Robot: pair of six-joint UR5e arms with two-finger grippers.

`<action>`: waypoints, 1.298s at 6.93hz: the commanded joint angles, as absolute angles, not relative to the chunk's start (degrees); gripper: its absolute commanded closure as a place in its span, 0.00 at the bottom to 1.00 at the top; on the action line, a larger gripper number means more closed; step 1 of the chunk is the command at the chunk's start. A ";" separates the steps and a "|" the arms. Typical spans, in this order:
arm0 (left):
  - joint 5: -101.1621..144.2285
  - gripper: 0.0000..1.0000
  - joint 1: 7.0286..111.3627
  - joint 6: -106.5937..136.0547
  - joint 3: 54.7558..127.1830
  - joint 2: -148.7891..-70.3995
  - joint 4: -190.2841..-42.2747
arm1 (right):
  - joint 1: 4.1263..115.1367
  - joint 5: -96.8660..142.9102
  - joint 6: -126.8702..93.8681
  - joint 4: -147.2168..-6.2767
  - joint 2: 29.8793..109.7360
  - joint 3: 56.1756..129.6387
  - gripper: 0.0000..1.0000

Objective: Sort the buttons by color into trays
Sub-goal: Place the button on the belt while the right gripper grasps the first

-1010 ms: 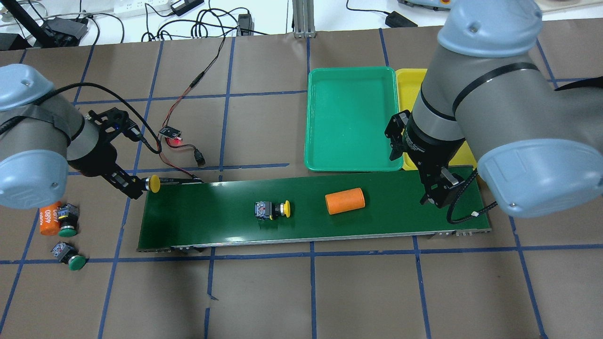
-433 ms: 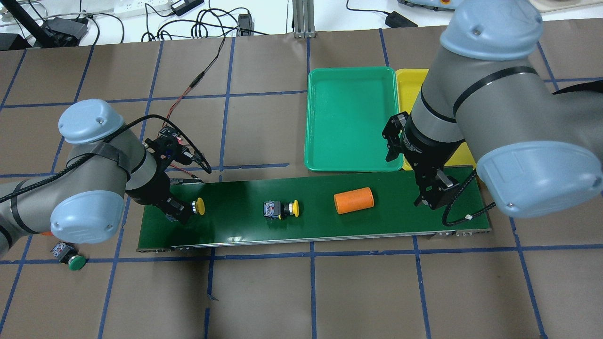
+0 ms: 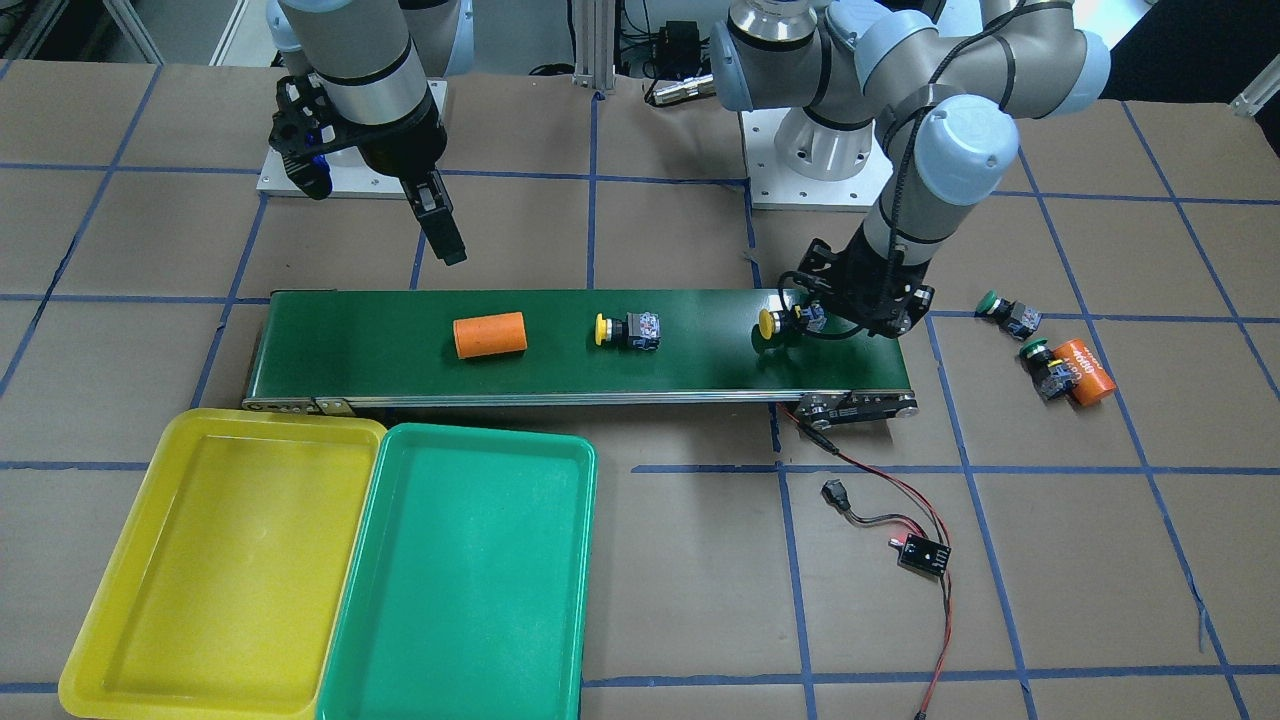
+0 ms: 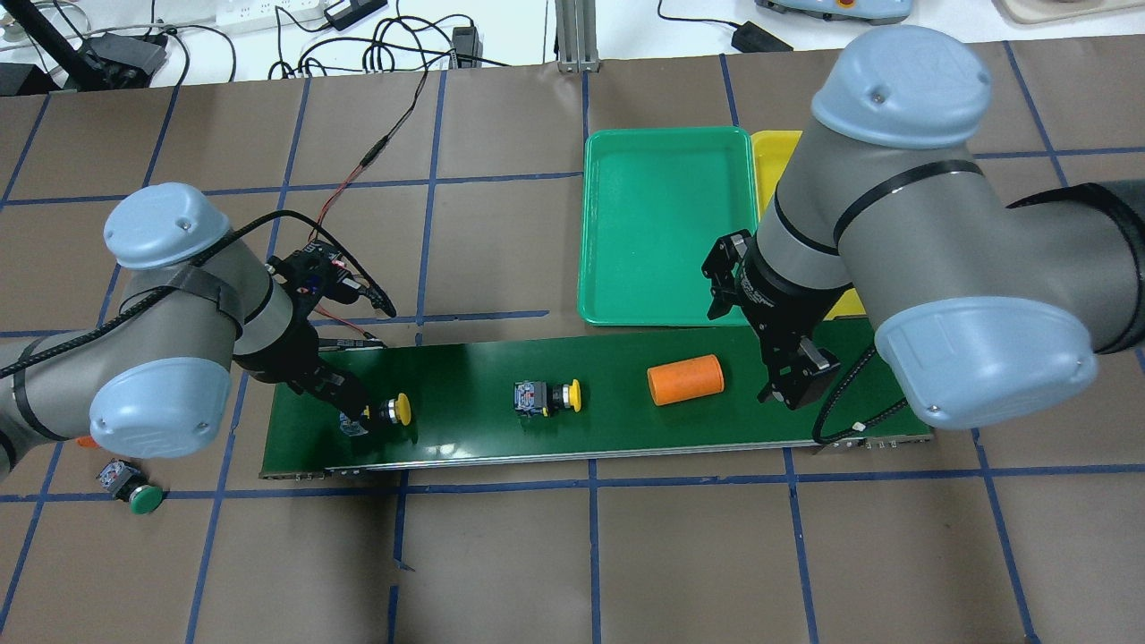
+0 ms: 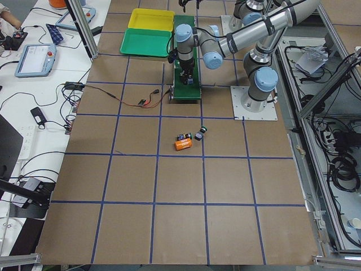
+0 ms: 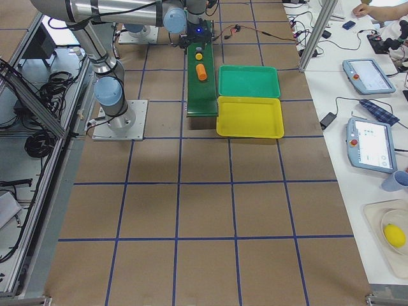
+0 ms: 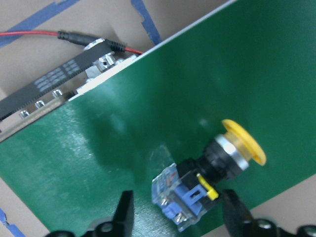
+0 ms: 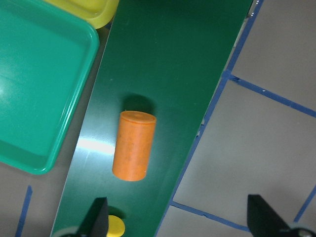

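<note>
One yellow-capped button (image 4: 390,410) lies on its side on the dark-green belt's left end. My left gripper (image 4: 358,419) is low over it. In the left wrist view the button (image 7: 207,182) lies between the spread fingers (image 7: 124,211) with small gaps on both sides, so the gripper is open. A second yellow button (image 4: 546,396) lies mid-belt. Two green-capped buttons (image 3: 1005,312) (image 3: 1042,362) lie on the table off the belt's end. The green tray (image 4: 662,224) and the yellow tray (image 4: 774,152) are empty. My right gripper (image 4: 792,394) hangs open and empty above the belt's right end.
An orange cylinder (image 4: 685,379) lies on the conveyor belt (image 4: 465,367) between the mid-belt button and my right gripper. Another orange cylinder (image 3: 1085,372) lies beside a green button. A small circuit board with red wires (image 3: 922,552) lies on the table beyond the belt.
My left arm carried the yellow button from off the belt's left end onto the belt, lowered it, and its fingers opened. The mid-belt button and orange cylinder shifted right. My right gripper moved slightly left.
</note>
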State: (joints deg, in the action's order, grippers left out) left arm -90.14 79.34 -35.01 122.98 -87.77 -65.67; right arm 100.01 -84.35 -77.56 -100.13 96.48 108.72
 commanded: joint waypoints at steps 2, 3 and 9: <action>-90.26 0.00 61.57 -34.99 120.94 -89.38 -65.39 | 107.47 -84.46 -83.39 -107.21 88.80 108.72 0.00; -90.44 0.00 57.52 -35.24 120.94 -90.60 -61.74 | 108.62 -84.29 -84.97 -107.49 86.68 108.72 0.00; -90.88 0.00 38.51 -33.85 134.54 -93.15 -53.01 | 111.97 -84.20 -92.63 -114.86 79.12 108.81 0.00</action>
